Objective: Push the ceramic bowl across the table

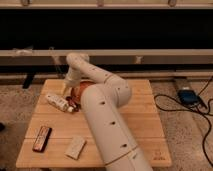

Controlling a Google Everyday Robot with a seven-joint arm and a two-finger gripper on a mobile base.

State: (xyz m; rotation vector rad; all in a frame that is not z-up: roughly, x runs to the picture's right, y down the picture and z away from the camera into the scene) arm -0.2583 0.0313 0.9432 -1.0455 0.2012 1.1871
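So my claw (66, 90) (grip hidden, can't tell) sits at the bowl (80, 90), mid-push; next I shove it steadily across the surface (140, 115).

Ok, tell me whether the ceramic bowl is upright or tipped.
Cannot tell: the arm hides most of the ceramic bowl. The claw is beside it on the table.

Gripper (66, 90) beside ceramic bowl (80, 90) (arm-hidden); table (145, 120)
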